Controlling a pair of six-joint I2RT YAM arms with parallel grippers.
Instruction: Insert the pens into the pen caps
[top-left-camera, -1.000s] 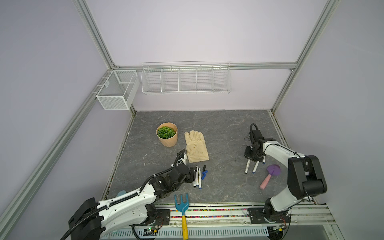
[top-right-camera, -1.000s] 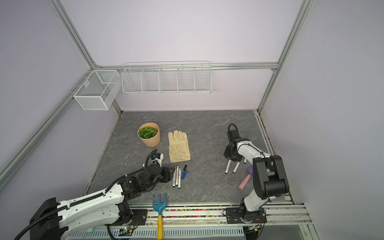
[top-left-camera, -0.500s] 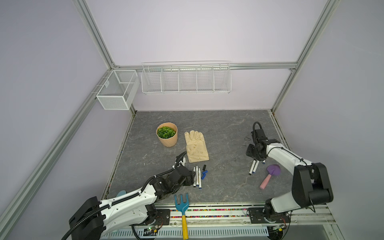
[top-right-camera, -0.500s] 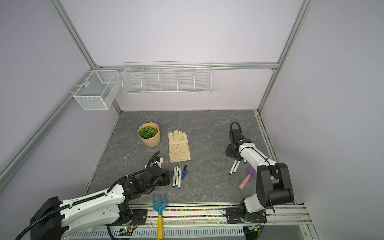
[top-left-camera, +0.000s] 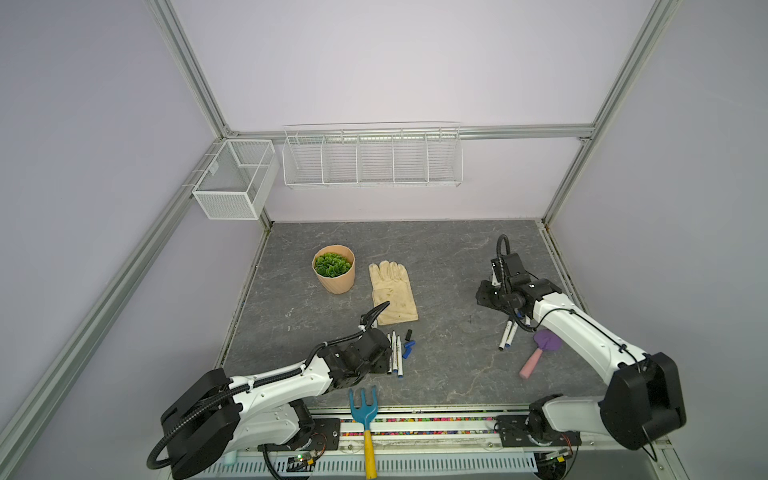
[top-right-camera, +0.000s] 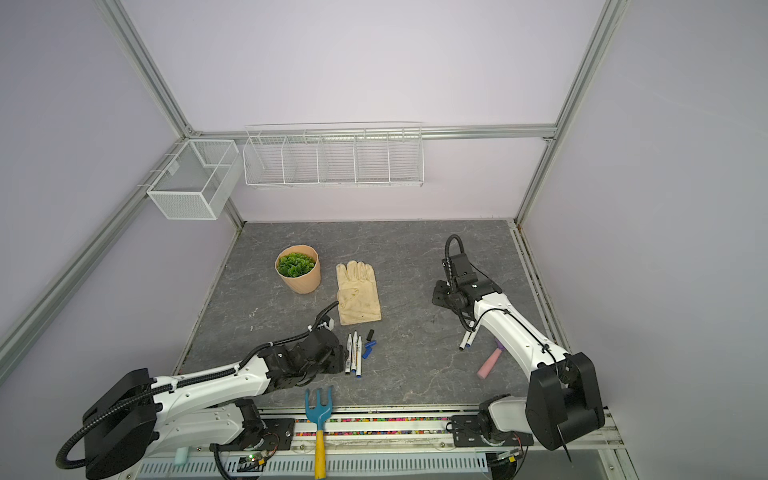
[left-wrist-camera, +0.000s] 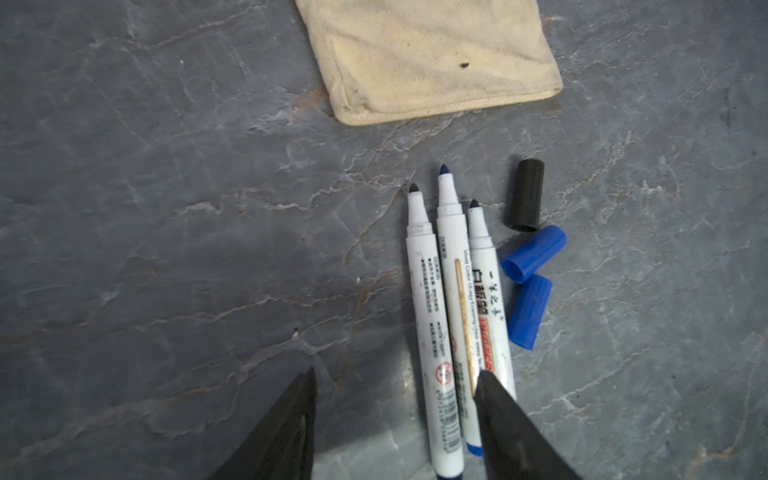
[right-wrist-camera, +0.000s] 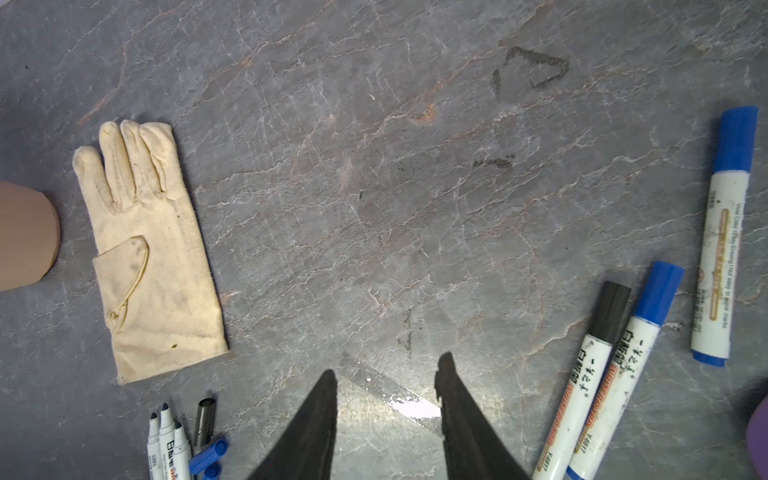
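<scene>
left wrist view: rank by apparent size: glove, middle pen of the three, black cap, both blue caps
1. glove, even cropped by the frame
2. middle pen
3. black cap, blue cap beside it, other blue cap: near-equal, not rankable

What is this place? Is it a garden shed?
More likely a robot practice booth. A left arm and a right arm stand at the front of a grey table, a metal frame holds plain walls, and pens and a glove lie out like props.
</scene>
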